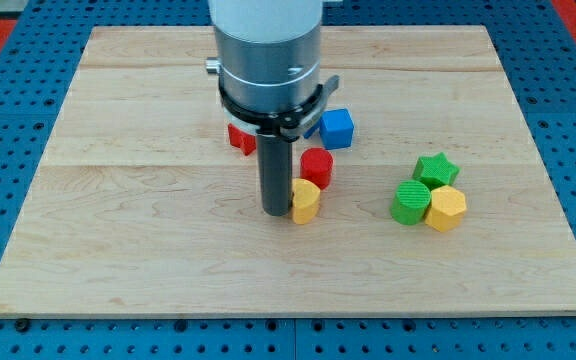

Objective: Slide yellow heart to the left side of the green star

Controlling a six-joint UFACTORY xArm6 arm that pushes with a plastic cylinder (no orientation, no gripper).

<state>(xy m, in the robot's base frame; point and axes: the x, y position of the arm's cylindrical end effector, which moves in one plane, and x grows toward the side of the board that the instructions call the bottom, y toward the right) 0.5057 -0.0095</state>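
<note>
Several small blocks sit on the wooden board [148, 250]. My tip [274, 212] rests on the board near its middle, touching or just beside the left edge of the yellow heart [306, 200]; I have no jaws at all, only this dark rod, so nothing is gripped. The yellow heart stands right below the red cylinder [316, 166], the two touching or nearly so. The green star [435, 169] lies well apart to the view's right, in a tight cluster with a green cylinder [410, 202] at its lower left and a yellow hexagon block [446, 208] just below it. A blue cube [336, 128] sits above and to the right of the red cylinder. Another red block [240, 138] is partly hidden behind the arm's grey body [268, 50], so its shape cannot be told.
</note>
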